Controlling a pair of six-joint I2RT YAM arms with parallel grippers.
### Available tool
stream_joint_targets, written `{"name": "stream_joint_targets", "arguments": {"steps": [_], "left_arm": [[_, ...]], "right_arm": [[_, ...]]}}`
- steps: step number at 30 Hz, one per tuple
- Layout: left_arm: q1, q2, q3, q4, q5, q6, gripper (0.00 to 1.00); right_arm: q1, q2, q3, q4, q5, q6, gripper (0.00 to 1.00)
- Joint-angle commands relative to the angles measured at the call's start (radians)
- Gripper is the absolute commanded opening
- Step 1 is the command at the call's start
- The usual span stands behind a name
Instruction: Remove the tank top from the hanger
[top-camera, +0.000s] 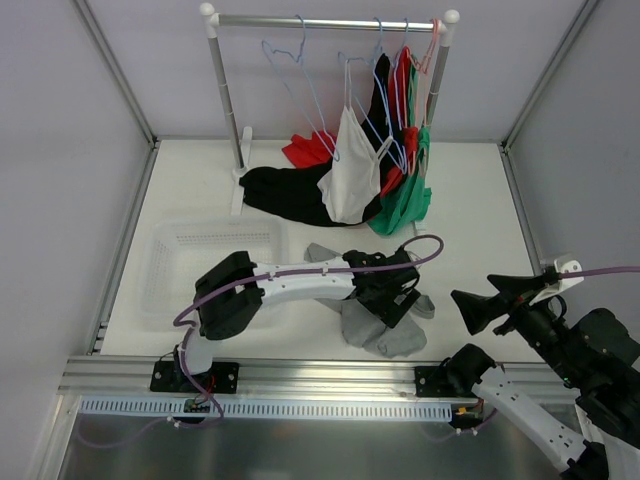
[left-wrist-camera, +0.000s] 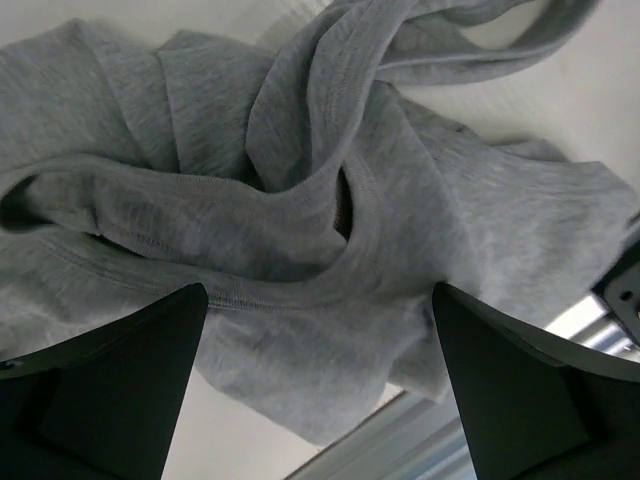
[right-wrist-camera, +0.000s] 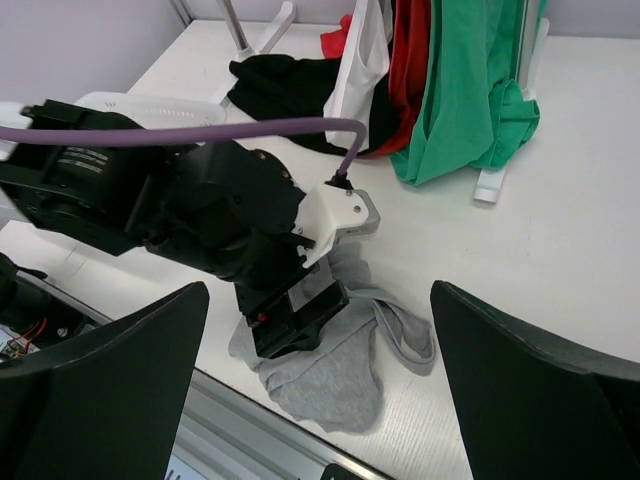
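Observation:
A grey tank top (top-camera: 385, 335) (left-wrist-camera: 300, 200) (right-wrist-camera: 340, 370) lies crumpled on the table near the front edge, off any hanger. My left gripper (top-camera: 395, 300) (left-wrist-camera: 318, 300) (right-wrist-camera: 295, 320) hovers just above it, pointing down, open, with only cloth showing between the fingers. A white tank top (top-camera: 352, 170) (right-wrist-camera: 360, 60) hangs from a hanger (top-camera: 350, 85) on the rack (top-camera: 330, 22). My right gripper (top-camera: 470, 308) (right-wrist-camera: 320, 290) stands open and empty to the right, off the table surface, facing the left gripper.
Empty blue hangers (top-camera: 290, 60) hang on the rack's left half. Red (top-camera: 310, 150), black (top-camera: 285, 190) and green (top-camera: 405, 200) garments drape at the rack's foot. A clear plastic basket (top-camera: 200, 260) sits at the left. A metal rail (top-camera: 330, 375) runs along the front edge.

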Motion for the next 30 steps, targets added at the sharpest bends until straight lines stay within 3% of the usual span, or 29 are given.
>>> {"name": "stream_joint_targets", "arguments": {"steps": [1,10,12,14,15,18,25,30], "left_arm": [[-0.004,0.038,0.033,0.035,-0.043,0.026,0.99],[-0.004,0.144,0.006,0.095,0.006,-0.018,0.97],[-0.004,0.151,-0.030,0.112,0.032,-0.026,0.78],[-0.004,0.148,-0.065,0.132,0.051,-0.040,0.47],[-0.004,0.142,-0.077,0.137,0.052,-0.048,0.23],[-0.004,0.109,-0.114,0.141,0.043,-0.058,0.00],[-0.006,-0.153,-0.192,0.137,-0.087,-0.043,0.00],[0.000,-0.378,-0.153,0.054,-0.231,0.003,0.00]], "right_arm": [[0.000,-0.012,-0.018,0.000,-0.024,0.037,0.99],[0.000,-0.005,-0.041,0.002,-0.044,0.043,1.00],[0.000,-0.013,-0.038,0.005,-0.041,0.043,0.99],[0.000,-0.024,-0.035,0.006,-0.036,0.043,0.99],[0.000,-0.027,-0.035,0.008,-0.032,0.043,0.99],[0.002,-0.036,-0.036,0.011,-0.026,0.043,0.99],[0.000,-0.035,-0.041,0.020,-0.026,0.047,0.99],[0.000,-0.035,-0.044,0.033,-0.018,0.045,1.00]]}}
